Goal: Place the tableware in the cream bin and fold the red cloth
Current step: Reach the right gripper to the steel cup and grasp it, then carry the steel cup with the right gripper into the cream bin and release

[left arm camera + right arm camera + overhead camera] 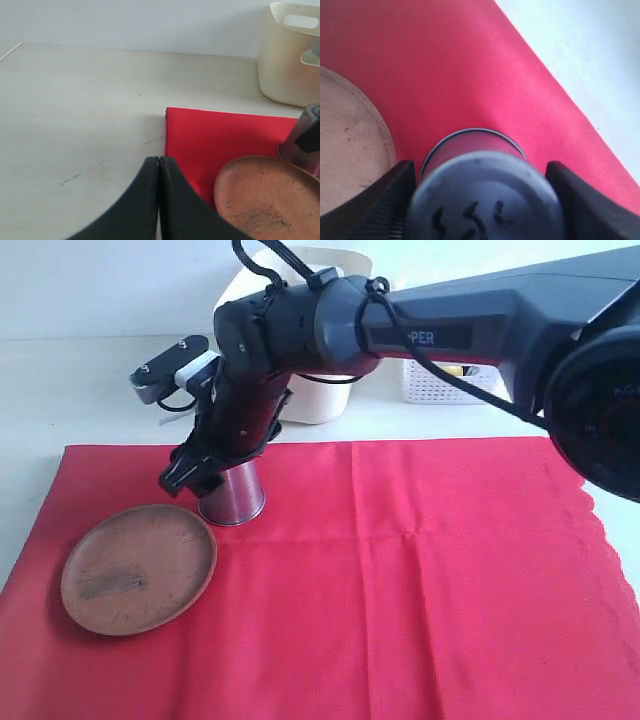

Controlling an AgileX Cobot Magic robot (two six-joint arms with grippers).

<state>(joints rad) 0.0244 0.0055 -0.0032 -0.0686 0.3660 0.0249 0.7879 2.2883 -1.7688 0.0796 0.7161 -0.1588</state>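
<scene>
A steel cup [232,495] stands upside down on the red cloth [400,570], just behind the round brown wooden plate [138,567]. My right gripper [205,485] has reached across to the left and is open, its fingers straddling the cup [480,190]; a strip of cloth [445,65] shows between one fingertip and the cup. The plate's edge [345,145] lies beside it. My left gripper [159,159] is shut on nothing, well above the bare table by the cloth's corner [220,135], near the plate [265,200] and cup [302,142]. The cream bin [322,405] stands behind the right arm.
A white perforated basket [450,385] with something yellow inside sits right of the cream bin [290,55]. The right arm's dark links span the upper right of the exterior view. The cloth's scalloped edge [610,550] lies at the right. The left gripper is outside the exterior view.
</scene>
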